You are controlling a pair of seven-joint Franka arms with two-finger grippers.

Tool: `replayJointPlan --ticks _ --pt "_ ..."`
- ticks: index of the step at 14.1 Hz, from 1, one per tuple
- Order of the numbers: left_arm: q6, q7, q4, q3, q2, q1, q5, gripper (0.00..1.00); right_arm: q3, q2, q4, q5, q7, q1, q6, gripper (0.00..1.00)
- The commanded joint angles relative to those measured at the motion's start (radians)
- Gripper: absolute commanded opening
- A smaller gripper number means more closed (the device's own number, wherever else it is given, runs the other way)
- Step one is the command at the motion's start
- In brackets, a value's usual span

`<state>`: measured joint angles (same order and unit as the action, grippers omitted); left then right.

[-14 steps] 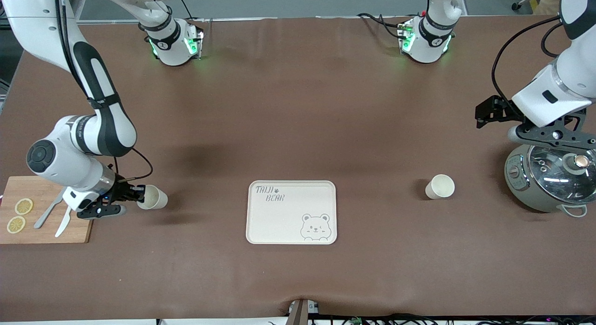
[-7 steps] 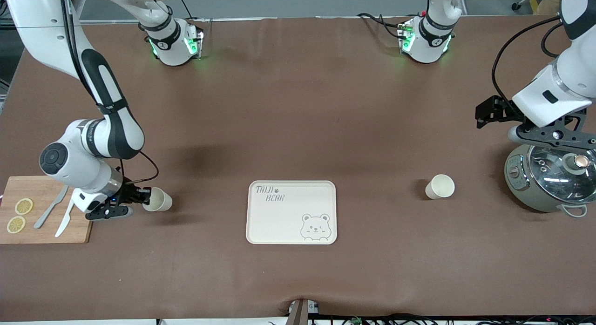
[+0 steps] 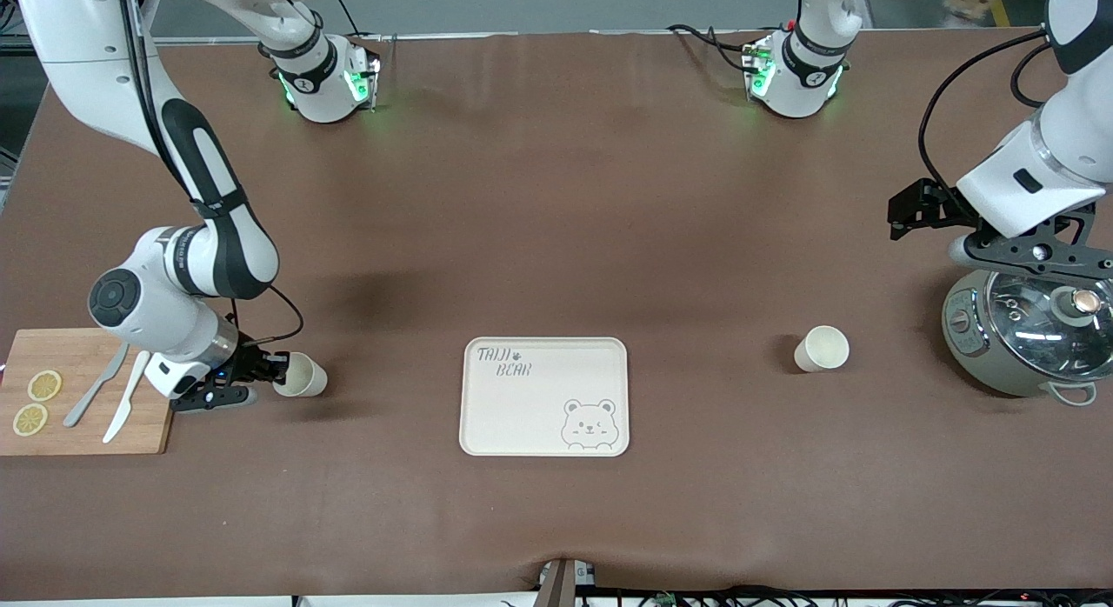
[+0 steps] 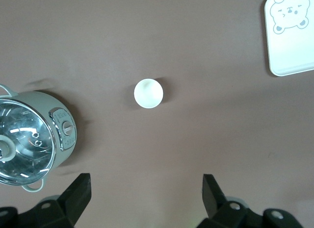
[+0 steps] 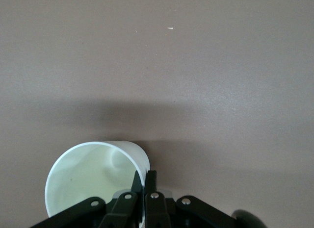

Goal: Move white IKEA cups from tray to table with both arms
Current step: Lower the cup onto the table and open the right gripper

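Observation:
One white IKEA cup [image 3: 303, 376] [image 5: 93, 181] hangs tilted in my right gripper [image 3: 276, 369] [image 5: 145, 181], which is shut on its rim, one finger inside and one outside, over the table between the cutting board and the bear tray [image 3: 543, 396]. The other white cup [image 3: 822, 349] [image 4: 148, 93] stands upright on the table between the tray and the pot. My left gripper [image 3: 1000, 242] [image 4: 145, 196] hangs open and holds nothing, over the table by the pot; the standing cup is well apart from it.
A grey pot with a glass lid [image 3: 1022, 333] [image 4: 32, 137] stands at the left arm's end. A wooden cutting board [image 3: 78, 394] with lemon slices and two knives lies at the right arm's end. The tray's corner [image 4: 289, 34] shows in the left wrist view.
My right arm has carried its cup a short way from the cutting board toward the tray. The left arm and the standing cup have not moved.

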<state>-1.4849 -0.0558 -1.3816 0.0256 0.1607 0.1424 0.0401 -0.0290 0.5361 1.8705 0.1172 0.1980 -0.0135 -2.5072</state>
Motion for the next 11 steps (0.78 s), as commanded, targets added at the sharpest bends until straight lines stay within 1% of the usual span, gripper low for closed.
replayJointPlan --ticks 1,2,3,4,5,7,8,10,11 --pt "-0.009 0.008 -0.001 0.001 0.003 -0.003 -0.002 1.0 0.001 0.008 0.01 0.027 0.008 0.007 -0.029 0.0" --pt "-0.009 0.008 -0.001 0.001 0.003 -0.003 -0.002 1.0 0.001 0.008 0.01 0.027 0.008 0.009 -0.029 0.0" --pt "-0.009 0.008 -0.001 0.001 0.003 -0.003 -0.002 1.0 0.001 0.008 0.009 0.027 0.005 0.007 -0.025 0.09" --pt "-0.009 0.008 -0.001 0.001 0.005 -0.003 -0.002 1.0 0.001 0.008 0.009 0.027 0.003 0.007 -0.024 0.8" --pt "-0.009 0.008 -0.001 0.001 0.005 -0.003 -0.002 1.0 0.001 0.005 0.007 0.027 0.001 0.006 -0.015 1.0" --pt "-0.014 0.008 -0.001 0.001 0.007 -0.003 0.0 1.0 0.003 -0.01 -0.01 0.026 0.006 0.003 0.023 1.0" --pt "-0.021 0.008 -0.001 0.001 0.007 -0.001 0.001 1.0 0.004 -0.024 -0.046 0.025 0.006 0.003 0.09 1.0" --pt "-0.021 0.008 -0.001 0.001 0.007 -0.001 0.0 1.0 0.011 -0.065 -0.149 0.015 0.003 -0.003 0.294 1.0" --pt "-0.021 0.008 -0.001 0.001 0.007 -0.001 0.0 1.0 0.014 -0.088 -0.218 0.009 0.0 -0.008 0.427 1.0"
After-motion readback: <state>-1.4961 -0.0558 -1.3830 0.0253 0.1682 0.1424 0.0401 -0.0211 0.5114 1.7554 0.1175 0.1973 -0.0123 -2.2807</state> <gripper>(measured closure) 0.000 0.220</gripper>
